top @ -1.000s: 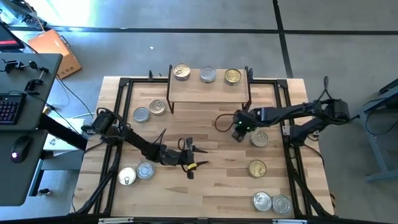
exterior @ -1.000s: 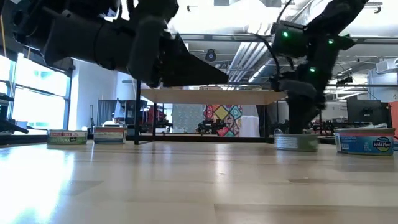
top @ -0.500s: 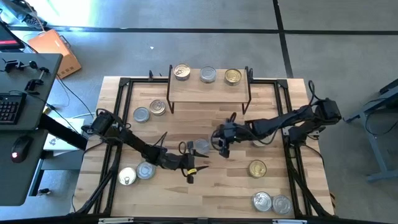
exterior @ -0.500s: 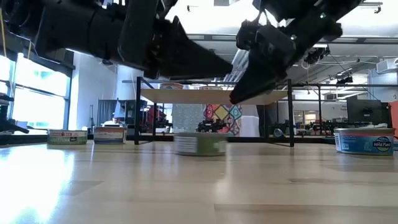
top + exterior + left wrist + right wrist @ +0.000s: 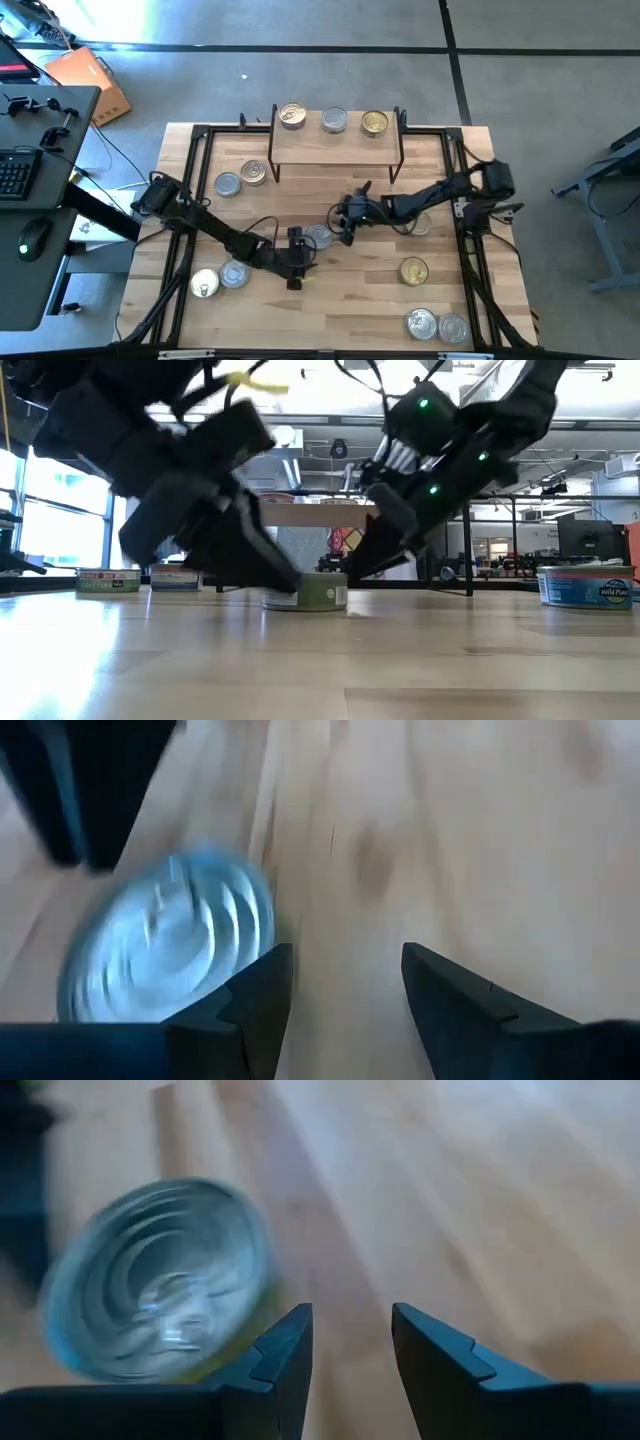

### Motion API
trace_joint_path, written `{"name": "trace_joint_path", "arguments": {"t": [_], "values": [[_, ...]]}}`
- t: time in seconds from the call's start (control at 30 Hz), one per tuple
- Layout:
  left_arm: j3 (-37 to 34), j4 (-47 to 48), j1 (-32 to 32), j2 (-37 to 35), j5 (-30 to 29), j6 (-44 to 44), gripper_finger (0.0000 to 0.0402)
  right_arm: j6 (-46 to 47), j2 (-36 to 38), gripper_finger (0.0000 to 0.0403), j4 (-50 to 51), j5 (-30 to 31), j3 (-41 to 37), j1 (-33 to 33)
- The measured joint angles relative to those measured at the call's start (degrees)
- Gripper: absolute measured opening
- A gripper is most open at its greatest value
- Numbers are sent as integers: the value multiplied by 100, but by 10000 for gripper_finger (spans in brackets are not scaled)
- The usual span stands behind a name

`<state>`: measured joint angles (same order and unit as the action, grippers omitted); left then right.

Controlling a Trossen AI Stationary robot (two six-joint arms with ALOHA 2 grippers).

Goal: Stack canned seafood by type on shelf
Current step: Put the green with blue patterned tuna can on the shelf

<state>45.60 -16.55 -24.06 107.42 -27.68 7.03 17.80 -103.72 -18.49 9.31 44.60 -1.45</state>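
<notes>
Bottom of the high frame: two silver tins (image 5: 437,325) at lower right, two more (image 5: 219,278) at lower left, a gold-lidded tin (image 5: 414,270) right of centre. At centre, one silver-lidded tin (image 5: 318,236) with a green label stands upright on the table (image 5: 360,305). The left gripper (image 5: 297,266) below-left and the right gripper (image 5: 343,222) just right flank it; both have fingers parted, holding nothing. Top centre: shelf (image 5: 335,146) bearing three tins (image 5: 333,121).
</notes>
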Motion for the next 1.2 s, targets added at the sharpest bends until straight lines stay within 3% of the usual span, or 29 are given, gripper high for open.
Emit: {"name": "trace_joint_path", "arguments": {"t": [0.3, 0.53, 0.6, 0.67, 0.8, 0.9, 1.0, 1.2], "values": [[-20, 2584, -41, -569, -1092, 1926, 184, -5, -462, 133, 12, -911, 262, -198], [-25, 2895, -255, -963, -1487, 2133, 184, -533, -443, 133, 212, -1690, 267, -784], [-23, 2829, -377, -1072, -1488, 2129, 184, -990, -443, 133, 237, -1638, 267, -951], [-22, 2749, -489, -1120, -1422, 2115, 184, -1232, -443, 133, 239, -1196, 265, -1074], [-24, 2015, -404, -1057, -469, 1685, 184, -834, -443, 133, 272, 288, 259, -1013], [-25, 1478, -177, -816, -28, 1399, 184, -580, -467, 133, 62, 777, 247, -650], [-9, 1116, 45, -524, -5, 1286, 184, -478, -461, 133, -201, 695, 249, -367], [-26, 1327, 341, -310, -307, 1335, 184, -627, -461, 132, 74, -664, 252, -149]]}}
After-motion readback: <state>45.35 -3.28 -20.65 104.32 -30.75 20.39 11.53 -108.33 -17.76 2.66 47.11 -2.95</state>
